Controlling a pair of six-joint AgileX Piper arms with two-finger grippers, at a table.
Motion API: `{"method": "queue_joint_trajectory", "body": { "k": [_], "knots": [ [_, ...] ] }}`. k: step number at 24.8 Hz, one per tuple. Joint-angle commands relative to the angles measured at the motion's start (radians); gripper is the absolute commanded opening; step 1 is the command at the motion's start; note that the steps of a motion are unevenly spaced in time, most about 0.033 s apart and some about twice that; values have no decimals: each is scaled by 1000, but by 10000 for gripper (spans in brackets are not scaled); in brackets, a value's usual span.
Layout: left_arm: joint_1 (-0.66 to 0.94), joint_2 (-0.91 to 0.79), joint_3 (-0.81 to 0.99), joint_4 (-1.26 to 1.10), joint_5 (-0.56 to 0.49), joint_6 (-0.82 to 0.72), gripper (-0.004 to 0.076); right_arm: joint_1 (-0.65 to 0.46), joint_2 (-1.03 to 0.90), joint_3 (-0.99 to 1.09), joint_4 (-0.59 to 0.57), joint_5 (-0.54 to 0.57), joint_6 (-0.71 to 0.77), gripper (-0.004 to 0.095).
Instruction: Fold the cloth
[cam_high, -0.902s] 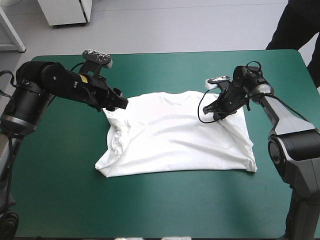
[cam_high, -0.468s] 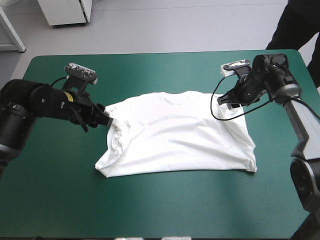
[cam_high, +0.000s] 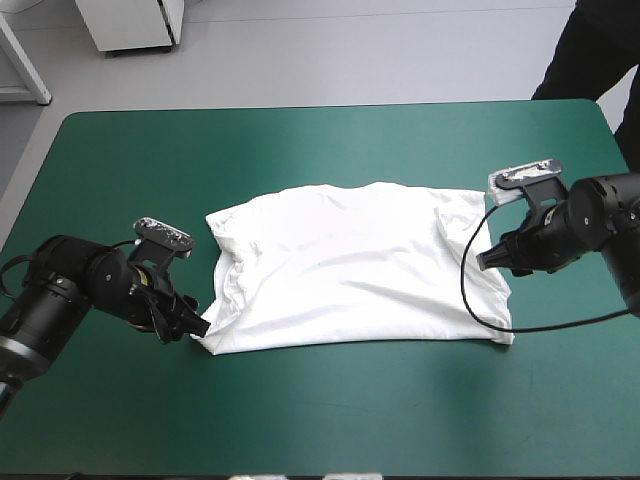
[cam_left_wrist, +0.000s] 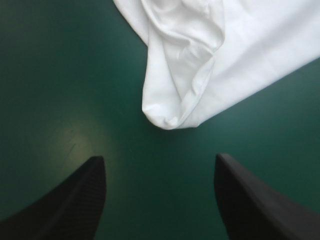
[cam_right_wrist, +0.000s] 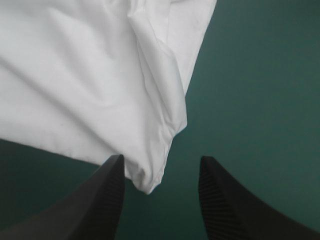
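**Both grippers open at the edges of the spread T-shirt**

The white short-sleeved T-shirt (cam_high: 350, 265) lies spread roughly flat near the middle of the teal-green covered surface (cam_high: 300, 150). It is wider than it is deep, with wrinkles bunched along its left side and a fold running down its right side.

The left gripper (cam_high: 197, 325) hovers by the T-shirt's near left corner, its tip well above the surface. In the left wrist view its two black fingers (cam_left_wrist: 75, 205) stand spread wide apart, with only bare teal-green cover between them. The rounded, doubled-over corner of the T-shirt lies below and ahead of them, apart from both.

The right gripper (cam_high: 490, 258) is at the T-shirt's right edge. In the right wrist view its fingers are spread as well. A pointed corner of the cloth shows in the gap between their tips, well below the raised fingers.
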Motion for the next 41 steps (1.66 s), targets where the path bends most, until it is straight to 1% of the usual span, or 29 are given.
{"method": "queue_joint_trajectory", "body": {
  "k": [1, 4, 7, 10, 12, 15, 21, 23, 25, 26, 28, 30, 32, 41],
  "knots": [
    [-4, 21, 34, 18, -66, -10, 479, -7, -78, 31, -30, -17, 10, 449],
    [-4, 60, 75, 18, -121, -10, 479, -7, -108, 62, -37, -17, 13, 450],
    [-4, 115, 79, 13, -171, 1, 479, -7, -117, 79, -37, -15, 15, 449],
    [-4, 194, 79, 8, -214, 12, 479, -7, -117, 79, -37, -13, 17, 449],
    [-4, 245, 79, -39, -243, 32, 479, -7, -117, 79, -37, -13, 17, 449],
    [-4, 316, 79, -83, -259, 50, 478, -7, -117, 79, -37, -13, 17, 449],
    [-4, 376, 79, -113, -259, 76, 470, -7, -117, 79, -37, -2, 22, 449],
    [-4, 378, 79, -113, -264, 76, 403, -7, -117, 83, -37, 0, 22, 449],
    [-4, 378, 79, -113, -266, 76, 246, -7, -117, 133, -37, -10, 22, 449],
    [-4, 378, 79, -113, -266, 76, 130, -7, -117, 176, -37, -20, 22, 450],
    [-4, 378, 79, -113, -266, 74, 1, -7, -117, 244, -40, -51, 22, 450],
    [-4, 378, 79, -109, -266, 81, -9, -7, -109, 319, -40, -112, 20, 450],
    [-4, 378, 79, -109, -270, 81, -9, -7, -94, 339, -40, -141, 20, 450],
    [-4, 378, 79, -109, -257, 81, -9, -7, 81, 339, -40, -223, 11, 450]
  ]
}}
